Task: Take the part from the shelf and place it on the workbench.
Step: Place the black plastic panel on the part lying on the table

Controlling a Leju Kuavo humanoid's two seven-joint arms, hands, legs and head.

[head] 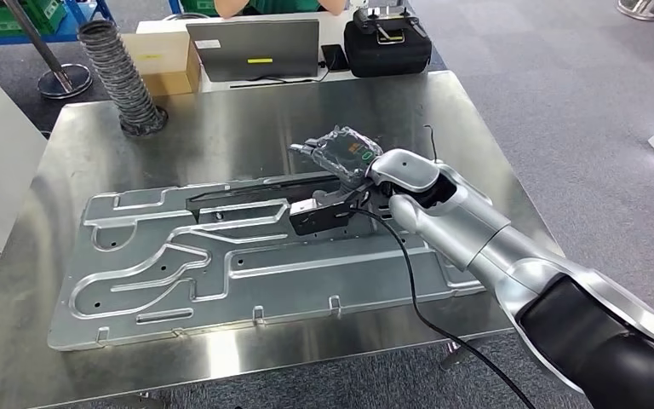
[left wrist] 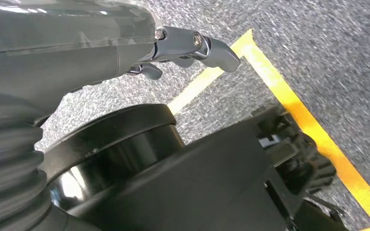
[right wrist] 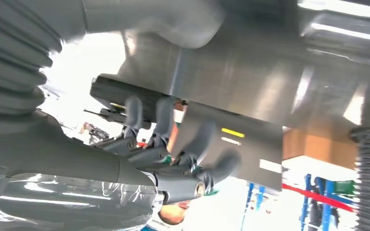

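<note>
Right hand (head: 341,153) over steel workbench (head: 221,128) (grey carpet (head: 562,102) around).

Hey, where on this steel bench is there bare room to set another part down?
Bare steel shows on the workbench between the ribbed hose and the right hand, and in a strip along the near edge below the large metal panel. The middle is crowded: the panel fills it, with the right hand over its far right end.

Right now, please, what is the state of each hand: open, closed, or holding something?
Left hand: hangs over the floor, holding nothing; it is open.
Right hand: open above the metal plate, fingers spread, holding nothing.
</note>
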